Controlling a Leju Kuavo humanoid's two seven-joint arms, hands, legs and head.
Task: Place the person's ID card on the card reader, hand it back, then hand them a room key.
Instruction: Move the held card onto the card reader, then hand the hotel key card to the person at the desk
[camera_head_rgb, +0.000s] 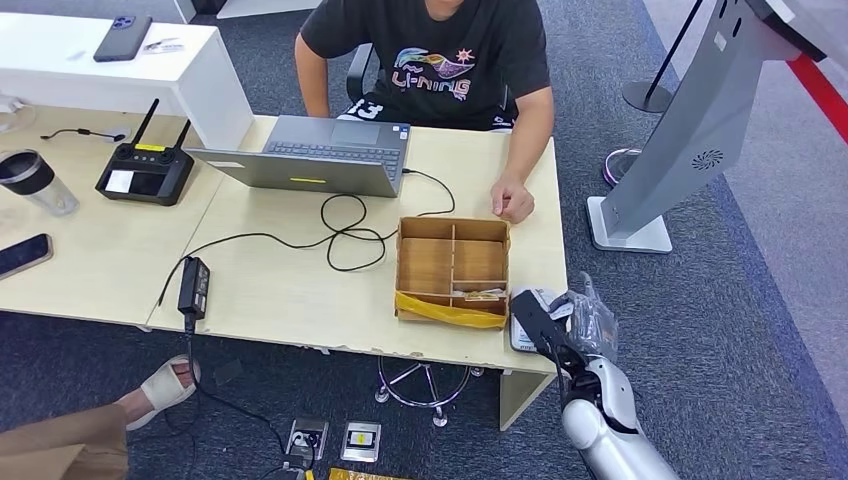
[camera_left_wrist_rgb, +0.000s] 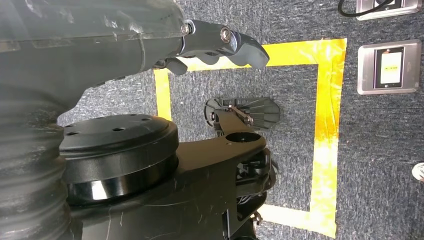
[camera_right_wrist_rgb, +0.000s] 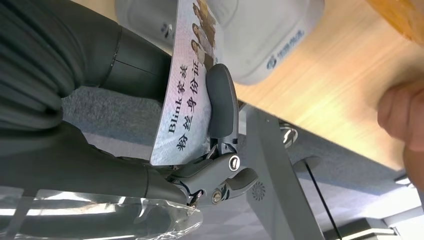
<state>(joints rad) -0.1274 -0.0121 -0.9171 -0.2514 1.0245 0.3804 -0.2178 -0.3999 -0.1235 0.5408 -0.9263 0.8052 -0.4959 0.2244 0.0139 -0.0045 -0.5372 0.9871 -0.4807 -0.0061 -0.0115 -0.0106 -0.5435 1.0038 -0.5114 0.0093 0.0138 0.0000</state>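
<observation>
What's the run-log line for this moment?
right hand: holds ID card over card reader | left hand: hanging, holding nothing | person's hand: resting on desk

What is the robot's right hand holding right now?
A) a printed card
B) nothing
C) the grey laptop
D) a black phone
A: the right hand grips a pale printed card with black lettering, above the white card reader on the light wooden desk.

Card reader (camera_head_rgb: 530, 322) sits on the table (camera_head_rgb: 290, 290), just right of the box (camera_head_rgb: 452, 270).
</observation>
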